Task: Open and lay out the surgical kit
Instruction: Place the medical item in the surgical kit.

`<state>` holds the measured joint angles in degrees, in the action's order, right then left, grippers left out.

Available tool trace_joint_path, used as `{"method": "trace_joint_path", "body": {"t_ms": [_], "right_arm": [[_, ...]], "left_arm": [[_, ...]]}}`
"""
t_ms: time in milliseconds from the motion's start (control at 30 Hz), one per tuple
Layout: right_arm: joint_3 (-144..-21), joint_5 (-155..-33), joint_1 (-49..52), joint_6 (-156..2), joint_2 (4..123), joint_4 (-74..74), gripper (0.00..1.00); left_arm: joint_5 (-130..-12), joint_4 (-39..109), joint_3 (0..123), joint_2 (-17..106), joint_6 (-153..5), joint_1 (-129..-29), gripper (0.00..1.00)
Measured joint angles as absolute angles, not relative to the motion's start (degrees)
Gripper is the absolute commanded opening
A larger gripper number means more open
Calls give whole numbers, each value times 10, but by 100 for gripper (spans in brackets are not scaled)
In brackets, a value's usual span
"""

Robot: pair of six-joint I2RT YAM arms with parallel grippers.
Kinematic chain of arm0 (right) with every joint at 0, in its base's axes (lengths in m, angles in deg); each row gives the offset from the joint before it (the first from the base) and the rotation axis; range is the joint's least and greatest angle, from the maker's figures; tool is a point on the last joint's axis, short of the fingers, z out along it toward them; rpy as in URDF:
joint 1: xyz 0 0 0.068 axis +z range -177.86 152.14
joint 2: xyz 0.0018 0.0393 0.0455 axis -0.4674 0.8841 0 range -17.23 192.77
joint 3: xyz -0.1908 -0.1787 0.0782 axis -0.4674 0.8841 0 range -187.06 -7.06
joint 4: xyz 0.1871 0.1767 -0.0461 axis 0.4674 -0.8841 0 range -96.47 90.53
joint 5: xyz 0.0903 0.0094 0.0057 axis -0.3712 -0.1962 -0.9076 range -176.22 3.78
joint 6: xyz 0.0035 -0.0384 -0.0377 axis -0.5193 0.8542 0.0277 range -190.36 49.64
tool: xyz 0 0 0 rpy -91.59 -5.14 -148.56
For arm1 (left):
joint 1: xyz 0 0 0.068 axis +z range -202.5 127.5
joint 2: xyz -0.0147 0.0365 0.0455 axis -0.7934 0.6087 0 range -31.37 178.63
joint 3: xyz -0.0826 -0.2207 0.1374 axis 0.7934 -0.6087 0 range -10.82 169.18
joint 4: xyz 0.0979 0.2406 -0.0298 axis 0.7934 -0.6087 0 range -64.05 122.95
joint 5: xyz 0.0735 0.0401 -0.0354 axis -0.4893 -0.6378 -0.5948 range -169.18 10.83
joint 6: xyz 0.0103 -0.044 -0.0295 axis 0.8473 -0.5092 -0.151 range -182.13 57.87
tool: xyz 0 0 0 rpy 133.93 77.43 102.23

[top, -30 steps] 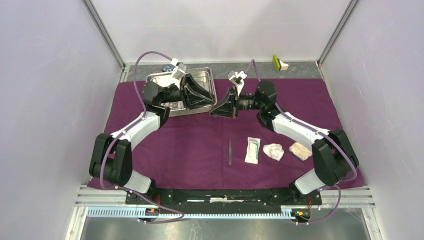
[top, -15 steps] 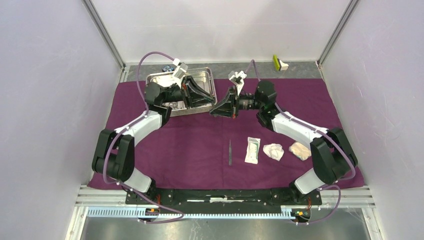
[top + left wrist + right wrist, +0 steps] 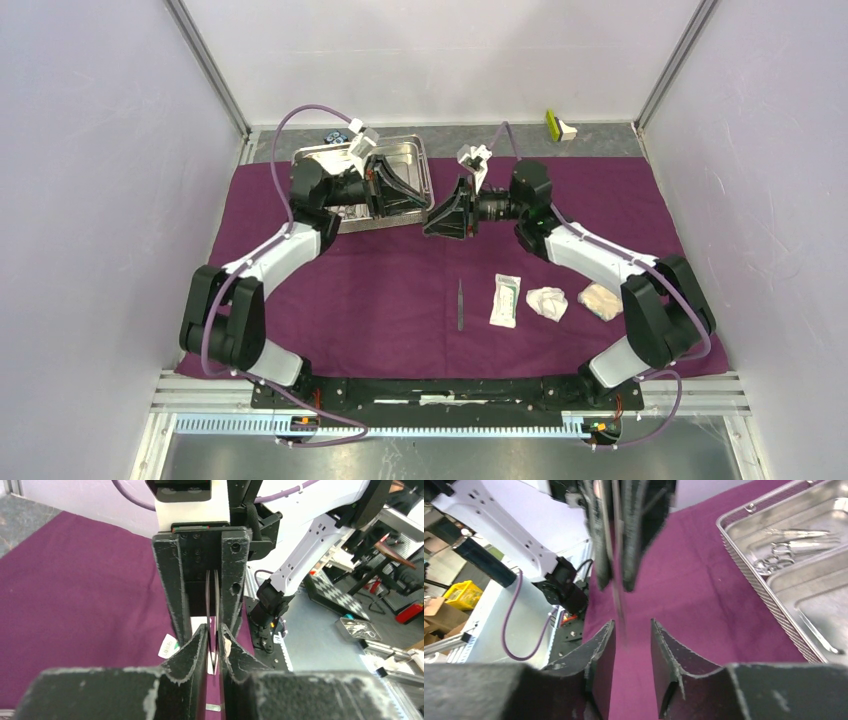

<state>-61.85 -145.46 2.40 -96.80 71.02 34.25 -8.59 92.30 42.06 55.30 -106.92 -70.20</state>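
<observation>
Meeting tip to tip above the purple cloth wrap (image 3: 380, 290), the two end effectors are noted at about 12 o'clock of the cloth's middle, just off the 3 o'clock side of the steel tray (image 3: 814, 595).

The left end effector (image 3: 214, 637) is seen nearly shut, its pads pinched on the tweezers (image 3: 212, 625). The right end effector (image 3: 633, 630) is seen parted, with the blades passing through its gap (no contact is made out on either side).

Key relation: the long axis of the tweezers is laid along the line joining the two wrists, roughly 9 to 3 o'clock in the top view, well clear of the surface. The tool is judged to rest with the left arm alone. A straight withdrawal of the right arm toward 3 o'clock, along that axis, is judged necessary so the blades are not dragged sideways.

The laid-out row of slim metal forceps (image 3: 460, 305), white sealed packet (image 3: 506, 300) and gauze wads (image 3: 547, 303) lies toward 5 o'clock from the handover point.

Not resolved: the tweezers are hidden between the black fingers in the top view and blurred in the right wrist view. Their near end is cut off by the left pads. Part of the tray is covered by the left arm.
</observation>
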Motion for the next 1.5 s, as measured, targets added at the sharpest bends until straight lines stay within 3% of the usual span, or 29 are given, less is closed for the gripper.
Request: {"method": "trace_joint_path", "body": {"t_ms": [167, 367, 600, 867, 1067, 1500], "right_arm": [[-626, -1441, 2, -877, 707, 247, 51], [-637, -1383, -13, -705, 667, 90, 53], [-618, -1332, -34, -609, 604, 38, 54], [-587, -1297, -63, -577, 591, 13, 54], [-578, -1265, -76, -549, 578, -23, 54], [-540, -1160, -126, -460, 499, -85, 54]], "left_arm": [[-104, 660, 441, 493, -884, -698, 13], [-217, 291, 524, 454, -636, -696, 15], [-387, 46, 498, 398, -547, -696, 18], [-499, -41, 408, 352, -561, -696, 17], [-528, -39, 377, 329, -623, -700, 10], [-567, -46, 429, 497, -810, -773, 12]]}}
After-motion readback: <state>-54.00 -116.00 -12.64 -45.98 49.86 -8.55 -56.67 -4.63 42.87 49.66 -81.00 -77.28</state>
